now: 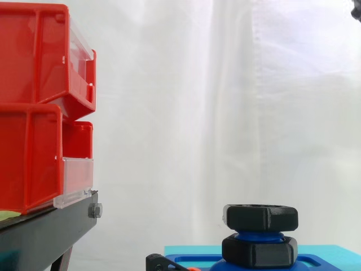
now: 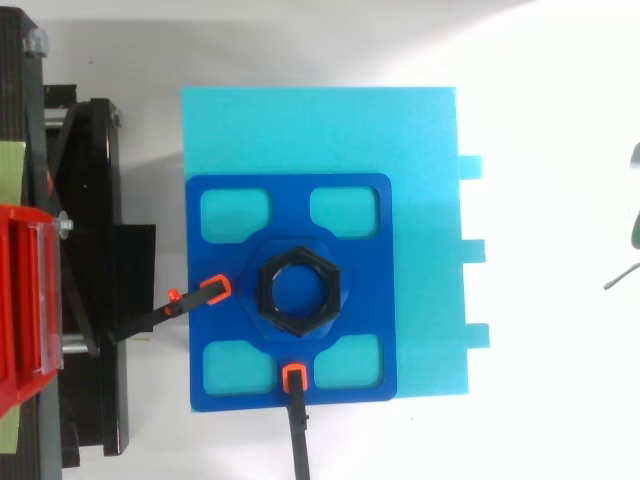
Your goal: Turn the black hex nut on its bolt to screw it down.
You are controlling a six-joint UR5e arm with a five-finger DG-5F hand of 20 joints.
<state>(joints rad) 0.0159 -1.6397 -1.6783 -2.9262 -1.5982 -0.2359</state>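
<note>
Currently the black hex nut (image 1: 260,218) sits high on its blue bolt (image 1: 258,236).

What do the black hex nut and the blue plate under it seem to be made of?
Black hex nut: probably 3D-printed plastic with a matte finish; faint layer lines show on its side faces. Blue plate: likely hard plastic too, smooth with a slight sheen and rounded cut-outs.

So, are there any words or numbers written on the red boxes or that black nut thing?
None: there are no words, numbers, labels or signs to read on the red bins, the black hex nut, the blue plate or the turquoise board.
</note>
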